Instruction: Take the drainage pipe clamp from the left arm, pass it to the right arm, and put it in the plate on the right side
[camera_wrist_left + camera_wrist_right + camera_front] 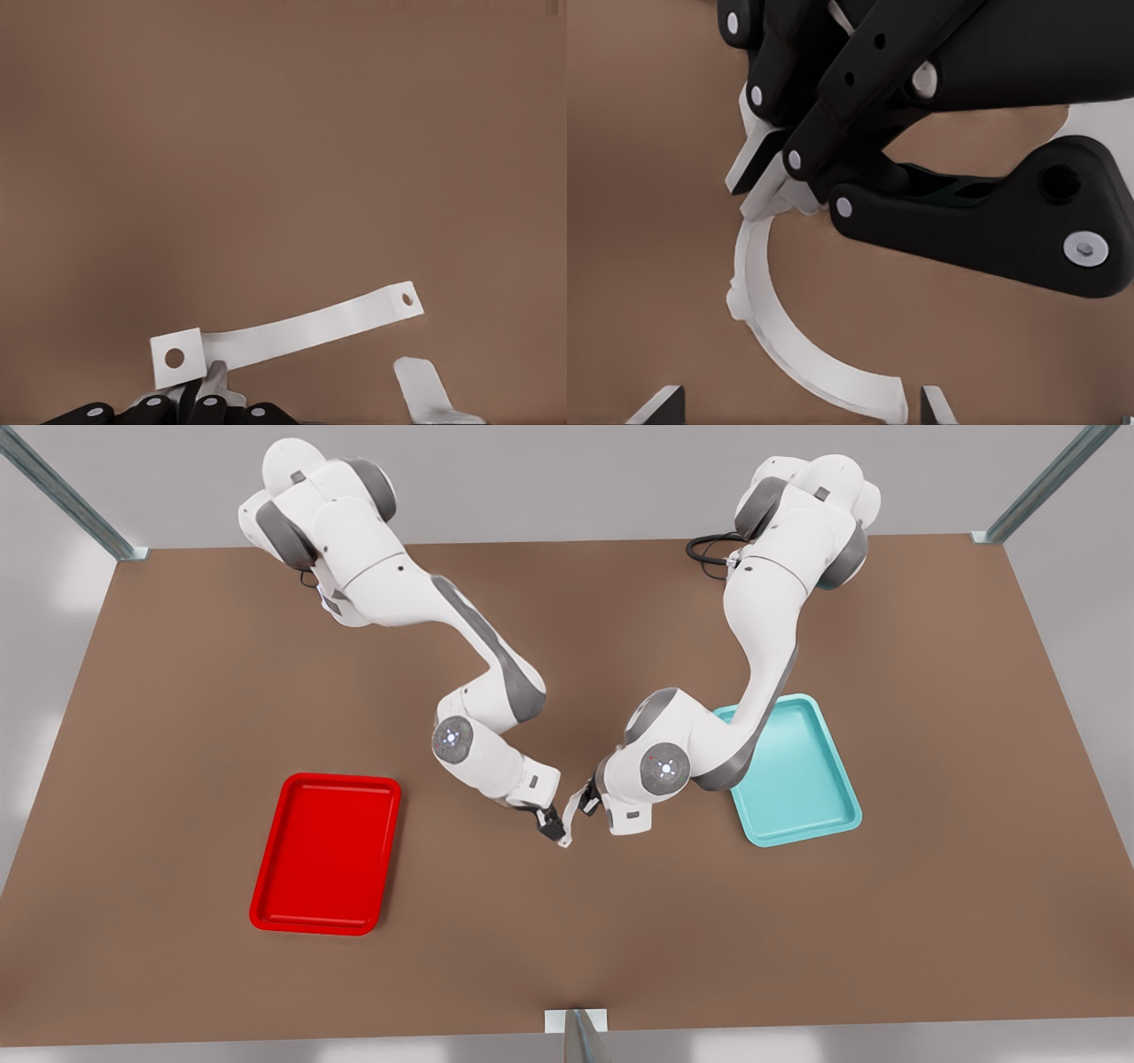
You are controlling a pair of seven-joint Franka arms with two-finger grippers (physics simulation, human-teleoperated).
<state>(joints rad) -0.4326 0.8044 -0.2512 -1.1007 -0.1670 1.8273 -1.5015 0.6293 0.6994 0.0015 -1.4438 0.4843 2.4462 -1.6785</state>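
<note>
My right claw (799, 405) is spread, the drainage pipe clamp (755, 292) arching down between its fingertips.
My left claw (769, 188) pinches one tab; in the front view, the plate (326, 782) lies toward 9 o'clock.

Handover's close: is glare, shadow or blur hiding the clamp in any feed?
No. Front view: even light, sheen just on the plate rim; the clamp is tiny between the arm tips. Left wrist view: clamp sharp white on the brown table, pinched by the left end effector. Right wrist view: that black end effector covers the clamp's top; its arc sits clear between the open right end effector fingertips.
</note>
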